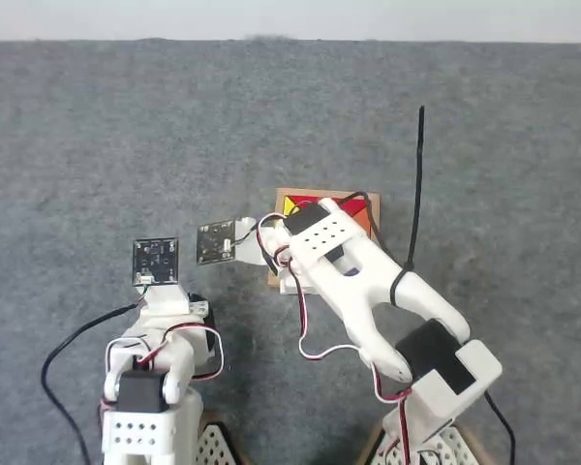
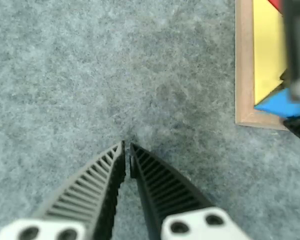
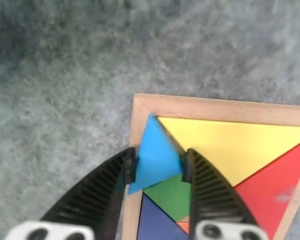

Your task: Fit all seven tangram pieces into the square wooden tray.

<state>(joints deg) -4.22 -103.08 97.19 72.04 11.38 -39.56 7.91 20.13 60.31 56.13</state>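
Blue triangle (image 3: 157, 155) at the tray (image 3: 138, 107) corner.
My right fingers (image 3: 129, 167) pinched it, one tip lying over the rim; my left fingers (image 2: 121, 159) were pressed together, holding nothing, over the worktop (image 2: 90, 75) near the tray.

With left end effector (image 2: 127, 146) pinched together, right end effector (image 3: 157, 162) grips.
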